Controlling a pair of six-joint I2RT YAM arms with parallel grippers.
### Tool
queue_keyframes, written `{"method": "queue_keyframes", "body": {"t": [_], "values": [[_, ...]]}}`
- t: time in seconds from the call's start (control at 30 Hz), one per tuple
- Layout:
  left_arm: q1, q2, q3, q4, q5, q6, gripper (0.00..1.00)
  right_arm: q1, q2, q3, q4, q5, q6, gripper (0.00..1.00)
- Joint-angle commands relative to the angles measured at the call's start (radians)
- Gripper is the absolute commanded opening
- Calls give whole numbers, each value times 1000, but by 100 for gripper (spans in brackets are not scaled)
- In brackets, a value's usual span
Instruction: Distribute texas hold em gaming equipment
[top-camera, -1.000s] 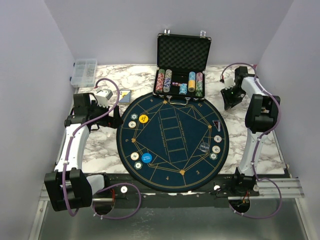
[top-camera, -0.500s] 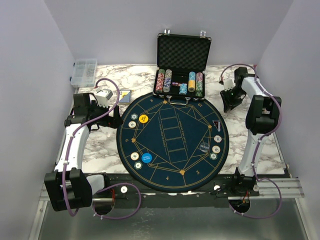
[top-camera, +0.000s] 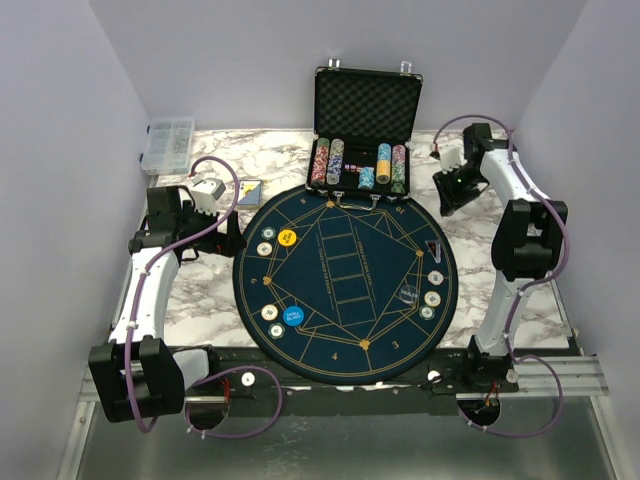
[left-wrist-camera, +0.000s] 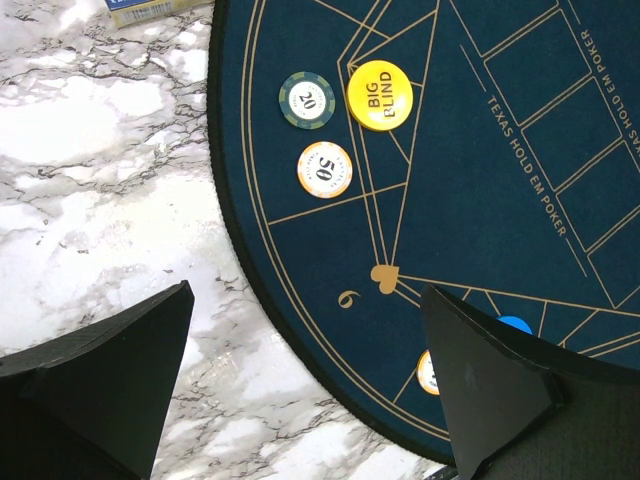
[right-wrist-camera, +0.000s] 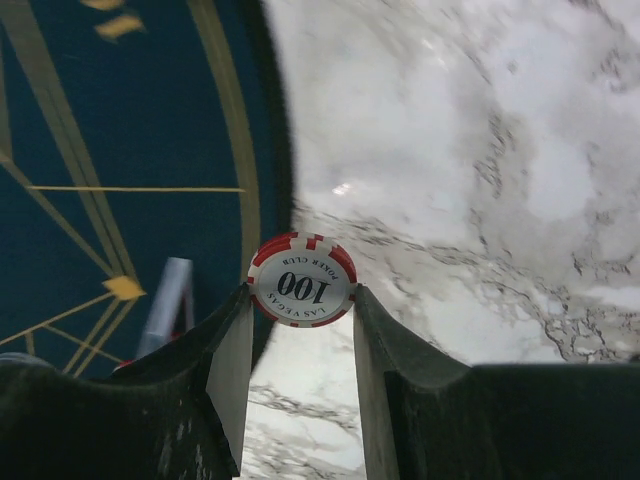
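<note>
Right wrist view: your right gripper (right-wrist-camera: 301, 300) holds a red-and-white 100 chip (right-wrist-camera: 301, 279) by its rim.
Under that grip you have the marble table (right-wrist-camera: 480, 150) and the rim of the dark-blue mat (right-wrist-camera: 120, 120). Your left gripper (left-wrist-camera: 305, 292), jaws wide and empty, hangs over the mat's left edge. On the mat's left side lie a 20 chip (left-wrist-camera: 307, 100), a yellow Big Blind disc (left-wrist-camera: 379, 95) just beside it, and a 50 chip (left-wrist-camera: 325, 169).

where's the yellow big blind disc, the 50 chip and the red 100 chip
yellow big blind disc (left-wrist-camera: 380, 95): left wrist view, middle of its printed face
50 chip (left-wrist-camera: 325, 170): left wrist view, the number at its centre
red 100 chip (right-wrist-camera: 301, 284): right wrist view, the number on its white centre
</note>
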Motion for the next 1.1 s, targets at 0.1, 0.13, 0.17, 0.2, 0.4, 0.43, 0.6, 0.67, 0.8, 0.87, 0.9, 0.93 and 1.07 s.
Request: {"method": "queue_keyframes", "body": {"t": [0.1,0.13,0.17,0.2,0.4,0.43,0.6,0.67,0.8,0.87,0.9,0.93,1.07], "values": [[-5,-2,21,9,-9,-8,98,235,-157,-35,-32,-52,31,1],[-5,-3,21,9,-10,-8,98,278,-177,-53,-24,-55,38,1],[-5,-4,21,9,-8,-10,98,321,-195,-74,-15,-60,48,1],[-4,-4,21,7,-4,-11,99,361,-207,-92,-8,-66,55,1],[-5,-8,27,-1,6,-12,98,613,-259,-269,95,-59,91,1],[-4,-8,27,-4,7,-14,98,648,-257,-292,113,-49,93,1],[-5,-11,29,-9,3,-13,98,749,-221,-331,156,-35,113,26],[-5,-12,29,-9,1,-13,98,756,-217,-321,163,-65,130,43],[-5,-12,27,-10,-5,-12,99,756,-220,-296,170,-83,144,55],[-4,-12,29,-10,-3,-12,99,756,-213,-293,165,-84,146,57],[-4,-10,28,-10,-3,-12,98,756,-210,-296,171,-80,149,58],[-5,-11,28,-10,-1,-11,98,755,-208,-300,176,-76,151,58],[-4,-12,28,-10,-2,-8,99,756,-188,-305,186,-51,162,58]]}}
